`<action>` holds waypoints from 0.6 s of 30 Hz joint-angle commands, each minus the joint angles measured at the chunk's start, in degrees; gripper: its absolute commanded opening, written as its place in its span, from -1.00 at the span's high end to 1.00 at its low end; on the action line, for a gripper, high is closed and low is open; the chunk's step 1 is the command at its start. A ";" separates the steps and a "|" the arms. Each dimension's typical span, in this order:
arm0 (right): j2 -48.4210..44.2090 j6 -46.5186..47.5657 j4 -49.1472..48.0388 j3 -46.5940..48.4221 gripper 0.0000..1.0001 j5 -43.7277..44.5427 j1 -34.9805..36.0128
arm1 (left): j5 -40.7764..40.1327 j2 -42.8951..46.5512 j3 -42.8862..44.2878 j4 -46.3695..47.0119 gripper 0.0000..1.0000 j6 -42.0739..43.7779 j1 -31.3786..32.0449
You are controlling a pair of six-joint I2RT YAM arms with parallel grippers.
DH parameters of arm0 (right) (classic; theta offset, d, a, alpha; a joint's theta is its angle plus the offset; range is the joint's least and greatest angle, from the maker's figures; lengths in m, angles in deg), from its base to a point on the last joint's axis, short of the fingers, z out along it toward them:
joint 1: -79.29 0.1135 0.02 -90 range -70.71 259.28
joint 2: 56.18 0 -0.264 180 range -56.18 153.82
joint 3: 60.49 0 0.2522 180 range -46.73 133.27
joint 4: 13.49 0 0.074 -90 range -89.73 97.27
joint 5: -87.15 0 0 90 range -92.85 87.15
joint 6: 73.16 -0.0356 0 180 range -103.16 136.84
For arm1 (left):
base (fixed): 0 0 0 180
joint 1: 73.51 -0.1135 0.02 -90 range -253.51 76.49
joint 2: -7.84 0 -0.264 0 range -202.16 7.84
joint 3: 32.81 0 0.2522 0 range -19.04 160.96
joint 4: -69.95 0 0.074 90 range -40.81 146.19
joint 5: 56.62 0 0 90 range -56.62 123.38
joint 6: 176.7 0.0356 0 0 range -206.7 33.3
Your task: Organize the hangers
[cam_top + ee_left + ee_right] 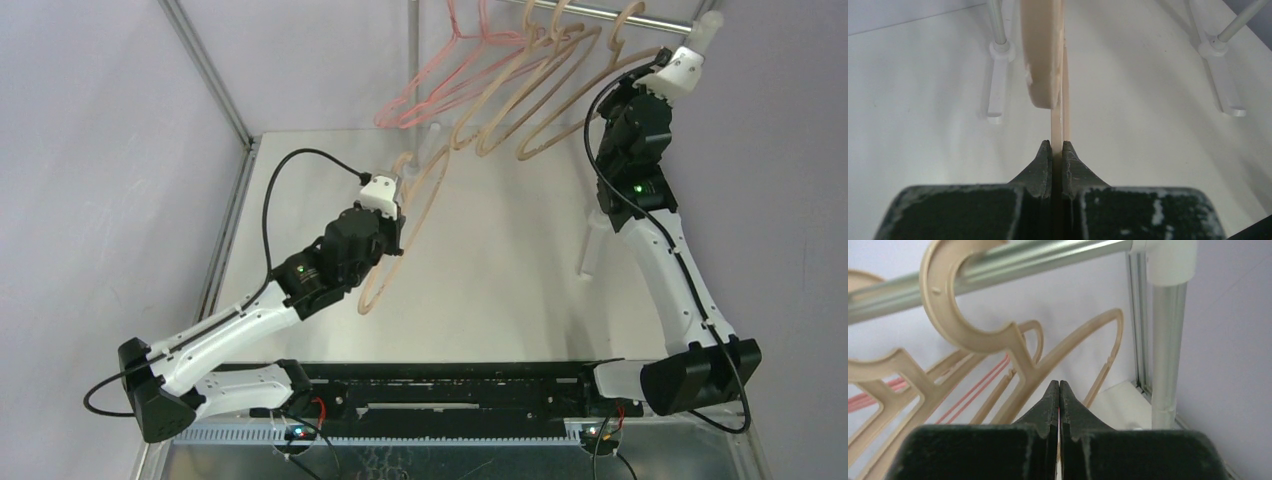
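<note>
My left gripper (pixel 392 205) is shut on a beige hanger (pixel 368 303) and holds it above the middle of the table. In the left wrist view its jaws (pixel 1058 146) pinch the thin edge of that hanger (pixel 1040 60), which runs straight up and away. Several beige hangers (pixel 545 90) and pink wire hangers (pixel 440 85) hang on the silver rod (pixel 650 20) at the back. My right gripper (pixel 690 52) is up by the rod's right end, shut with nothing held. Its tips (pixel 1059 384) sit just below the hook of a hung beige hanger (pixel 955 315); pink hangers (pixel 978 387) show behind.
The rack's vertical pole (pixel 1165 350) and white corner joint (pixel 1168 260) stand close to the right of my right gripper. White rack feet (pixel 998 75) (pixel 1220 75) rest on the table beyond the held hanger. The tabletop (pixel 500 270) is pale with purple walls around.
</note>
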 commanded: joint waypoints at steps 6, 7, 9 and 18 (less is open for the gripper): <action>8.43 5.29 -10.78 8.06 1.00 1.13 -1.78 | -0.47 0.95 -0.83 3.49 1.00 0.18 -1.01; 9.30 5.64 -11.45 8.78 1.00 0.90 -1.74 | -0.47 1.00 -0.86 3.49 0.99 0.22 -1.01; 11.42 5.75 -10.93 11.07 1.00 0.26 -1.82 | -0.46 1.11 -1.01 3.50 1.00 0.19 -1.04; 18.37 6.65 -8.45 19.80 1.00 -6.76 0.57 | -0.60 1.51 -1.19 3.49 1.00 0.16 -1.29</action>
